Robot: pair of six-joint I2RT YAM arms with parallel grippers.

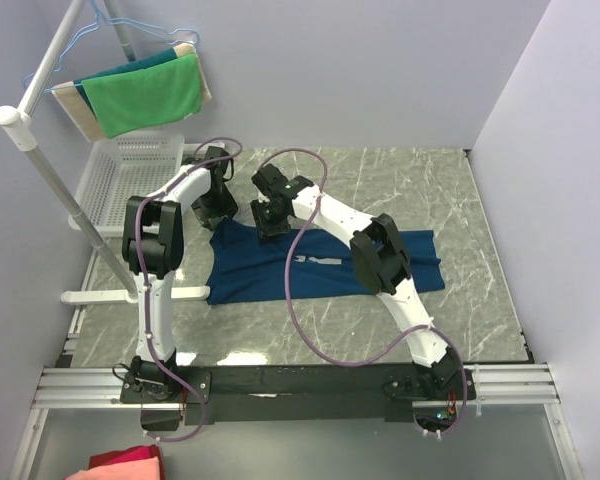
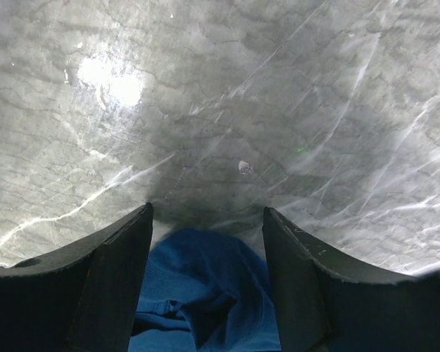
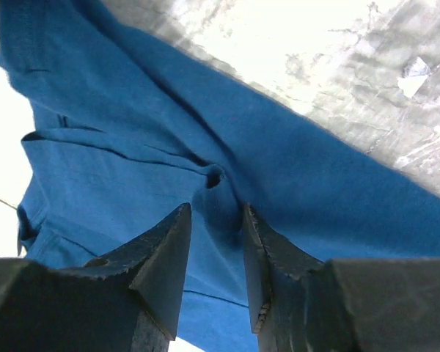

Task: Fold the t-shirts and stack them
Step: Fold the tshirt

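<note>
Starting with the one container: a white plastic basket (image 1: 120, 180) sits at the far left corner of the tabletop (image 1: 430, 190). It is rectangular, its walls and floor a grid of slots, and the slotted floor shows plainly. Above it a green cloth (image 1: 145, 95) with a towel-like nap hangs draped from a white tube rack (image 1: 50, 170), a beige layer peeking out behind it. Off the near left corner lies a bunched red-pink cloth (image 1: 125, 463).

Now the t-shirt (image 1: 248, 272): navy, a soft matte knit, spread flat across the middle of the tabletop with its long side running left to right and a pale patch on the chest. The tabletop is grey, stone-patterned, veined in white and glossy enough to throw glare.

The left fingers (image 2: 110, 279), black rough-faced wedges, stand spread wide at the shirt's far left part, with a rumpled hump of blue cloth lying loose between them. The right fingers (image 3: 161, 271) hover over the shirt's far edge with a narrow gap between them. Blue fabric shows through that gap, and a small puckered fold sits just ahead of the tips.
</note>
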